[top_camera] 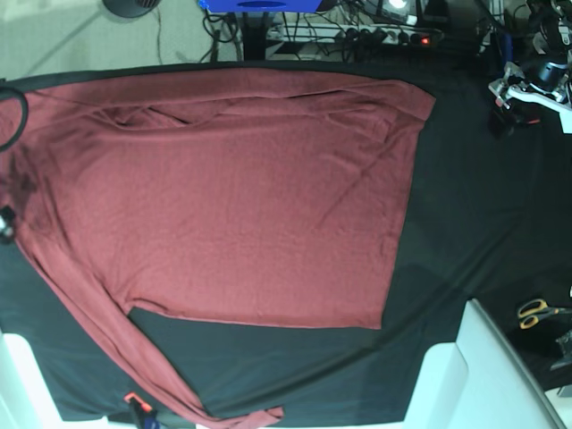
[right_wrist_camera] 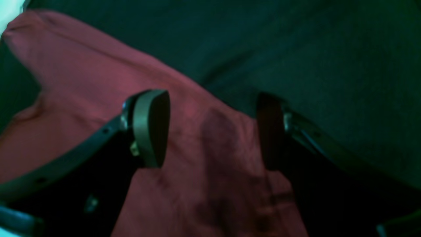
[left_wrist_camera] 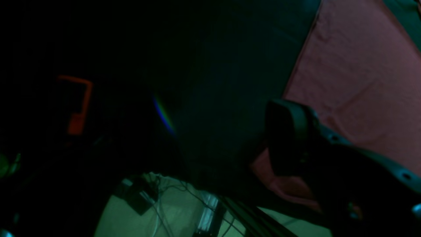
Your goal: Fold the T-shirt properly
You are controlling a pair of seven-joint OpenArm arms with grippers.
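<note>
Black cloth [top_camera: 474,223] covered the table, with the plain maroon knit T-shirt [top_camera: 241,197] spread flat across the frame's left and centre. Its sleeve edge ran between the right gripper [right_wrist_camera: 213,130]'s partly open jaws; the left gripper [left_wrist_camera: 286,138], seemingly wide open, hovered at another edge.

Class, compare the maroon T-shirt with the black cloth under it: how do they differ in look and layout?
Colour: the T-shirt is maroon, the black cloth black. Layer: the T-shirt lies on top; the black cloth sits beneath and shows beyond its hem. Outline: the T-shirt has a long sleeve running off diagonally; the black cloth is a plain sheet. Both are fabric, spread flat.
</note>
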